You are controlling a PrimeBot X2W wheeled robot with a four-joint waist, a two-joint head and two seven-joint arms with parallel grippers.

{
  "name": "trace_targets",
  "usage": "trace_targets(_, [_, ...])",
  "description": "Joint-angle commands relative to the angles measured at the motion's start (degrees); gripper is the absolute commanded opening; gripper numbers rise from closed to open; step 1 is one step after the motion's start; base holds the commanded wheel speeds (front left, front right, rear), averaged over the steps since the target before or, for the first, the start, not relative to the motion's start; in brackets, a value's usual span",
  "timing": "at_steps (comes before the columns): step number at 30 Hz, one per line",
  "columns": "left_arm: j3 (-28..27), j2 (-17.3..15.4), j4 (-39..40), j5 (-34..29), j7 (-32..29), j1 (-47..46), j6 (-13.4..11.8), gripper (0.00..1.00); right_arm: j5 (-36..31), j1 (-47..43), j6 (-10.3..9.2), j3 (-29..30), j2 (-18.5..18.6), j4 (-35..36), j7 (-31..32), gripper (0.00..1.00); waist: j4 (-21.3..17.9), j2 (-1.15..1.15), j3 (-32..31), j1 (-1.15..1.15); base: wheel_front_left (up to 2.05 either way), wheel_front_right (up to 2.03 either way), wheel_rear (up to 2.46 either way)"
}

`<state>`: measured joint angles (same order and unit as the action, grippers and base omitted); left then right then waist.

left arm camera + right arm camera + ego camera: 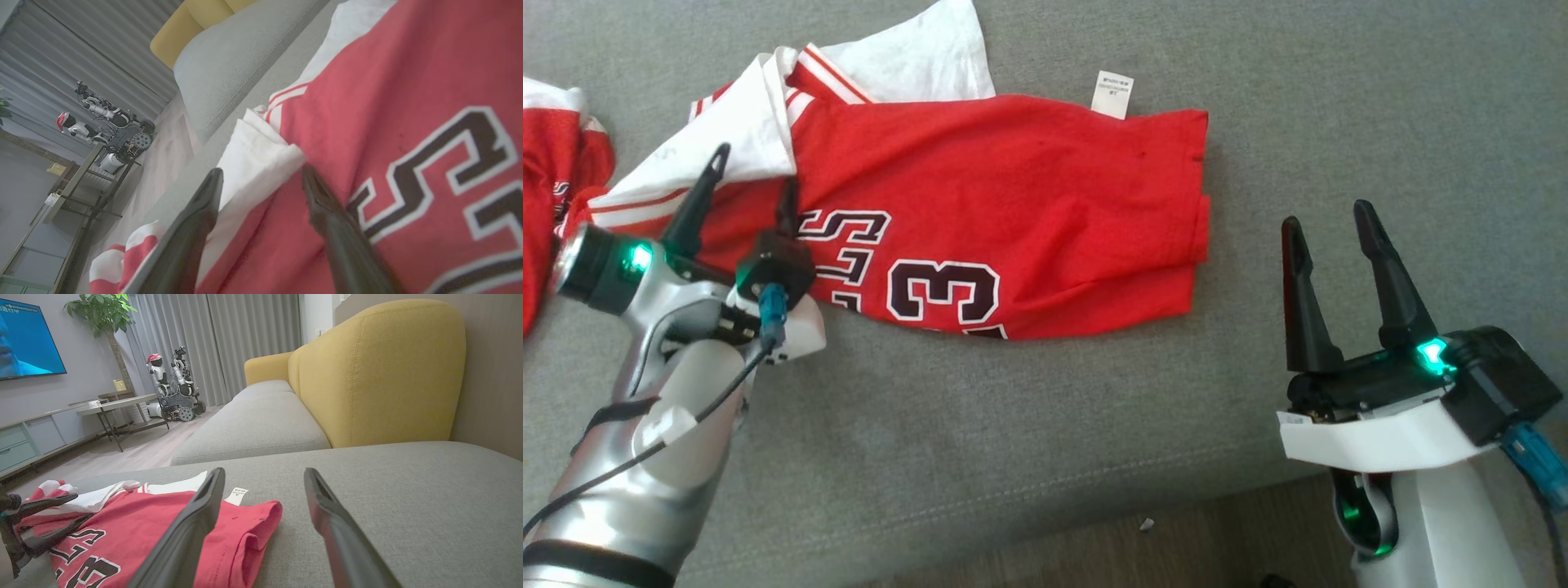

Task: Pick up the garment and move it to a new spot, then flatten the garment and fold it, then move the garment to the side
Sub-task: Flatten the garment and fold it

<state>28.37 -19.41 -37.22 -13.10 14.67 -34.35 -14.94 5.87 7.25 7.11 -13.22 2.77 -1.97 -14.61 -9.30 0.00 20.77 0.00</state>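
Note:
The garment (1013,204), a red jersey with black white-outlined letters and a 3, lies folded lengthwise on the grey sofa seat (1013,425), its small white tag (1112,91) sticking out at the far edge. At its left end the white inside (253,163) is turned over as a flap. My left gripper (754,171) is open over that end, one finger on each side of the flap in the left wrist view. My right gripper (1327,216) is open above bare cushion, to the right of the jersey (135,535), holding nothing.
A smaller red garment (556,188) lies at the far left of the seat. The seat's front edge and wooden floor (1176,539) run along the bottom. A yellow backrest (380,367) rises behind; another robot (171,388) and a table (118,404) stand across the room.

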Motion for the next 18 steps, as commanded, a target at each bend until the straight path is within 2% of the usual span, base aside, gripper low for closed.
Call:
trace_targets(1, [-1.2, -2.8, 0.4, 0.2, 0.3, -2.4, -0.2, 1.00, 0.5, 1.4, 0.37, -1.1, 0.1, 2.0, -0.4, 1.00, 0.0, 0.00, 0.0, 0.00, 0.00, 0.00, 0.00])
trace_targets(7, [1.2, -3.7, -0.2, 1.5, 0.3, -3.6, -0.3, 1.00, 0.8, 1.7, 0.37, -1.0, 0.1, 2.2, -0.4, 1.00, -0.1, 0.00, 0.2, 0.00, 0.00, 0.00, 0.00])
trace_targets(8, [1.7, -3.9, 0.1, 1.6, 0.3, -3.8, -0.2, 0.81, 0.8, 1.8, 0.37, -1.0, 0.1, 2.2, -0.4, 1.00, -0.1, 0.00, 0.3, 0.00, 0.00, 0.00, 0.00])
trace_targets(9, [2.2, -4.0, 0.4, 1.9, 0.3, -3.9, 0.0, 0.38, 0.8, 1.8, 0.37, -1.1, 0.1, 2.3, -0.4, 1.00, -0.1, 0.00, 0.3, 0.00, 0.00, 0.00, 0.00])
trace_targets(10, [2.2, -4.0, 0.4, 1.9, 0.3, -3.9, 0.0, 0.38, 0.8, 1.8, 0.37, -1.1, 0.1, 2.3, -0.4, 1.00, -0.1, 0.00, 0.3, 0.00, 0.00, 0.00, 0.00])
trace_targets(11, [2.7, -4.2, 0.9, 2.1, 0.3, -4.2, 0.0, 0.06, 0.8, 1.9, 0.37, -1.2, 0.1, 2.3, -0.4, 1.00, -0.1, 0.00, 0.4, 0.00, 0.00, 0.00, 0.00])
trace_targets(12, [3.1, -4.4, 1.5, 2.4, 0.3, -4.4, 0.2, 0.00, 0.8, 2.0, 0.37, -1.3, 0.1, 2.3, -0.4, 1.00, -0.1, 0.00, 0.5, 0.00, 0.00, 0.00, 0.00])
trace_targets(18, [4.0, -5.8, 6.9, 5.2, 0.3, -4.7, -1.1, 0.00, 1.8, 3.8, 0.37, -2.7, 0.1, 0.7, -0.4, 1.00, 0.8, 0.00, 0.8, 0.00, 0.00, 0.00, 0.00])
